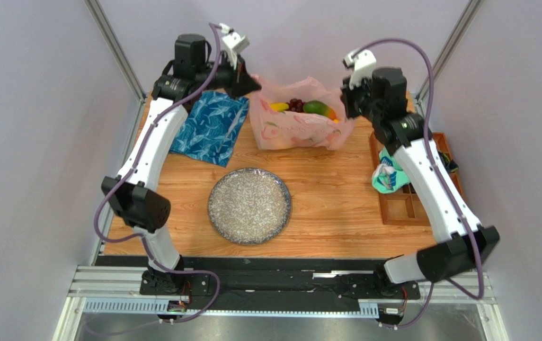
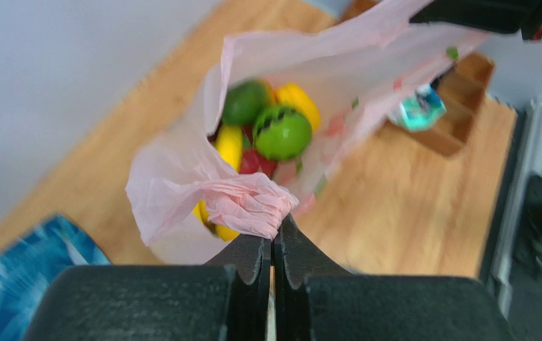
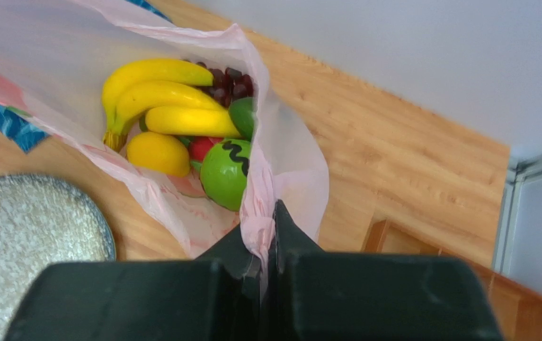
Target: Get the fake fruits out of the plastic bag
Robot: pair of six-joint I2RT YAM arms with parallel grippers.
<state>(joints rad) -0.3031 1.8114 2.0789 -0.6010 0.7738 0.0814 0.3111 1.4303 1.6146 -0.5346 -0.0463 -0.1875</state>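
Between left gripper (image 2: pixel 276 234), right gripper (image 3: pixel 263 236): plastic bag (image 1: pixel 296 129), edges pinched; fake fruits (image 3: pixel 174 117) inside.

Top cam's mounted high behind the arm bases (image 1: pixel 160 280), looking down over the whole desk (image 1: pixel 330 185), bases along the bottom edge. Each wrist cam sits right behind its own jaws, super close, peering into the pink bag (image 2: pixel 181 170) from opposite ends. All three catch the bag's fruit (image 3: pixel 167 117).

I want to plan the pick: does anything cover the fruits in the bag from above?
Nothing visible does. The left gripper and right gripper each pinch the bag at its rim, so its mouth is open and the fruits lie uncovered.
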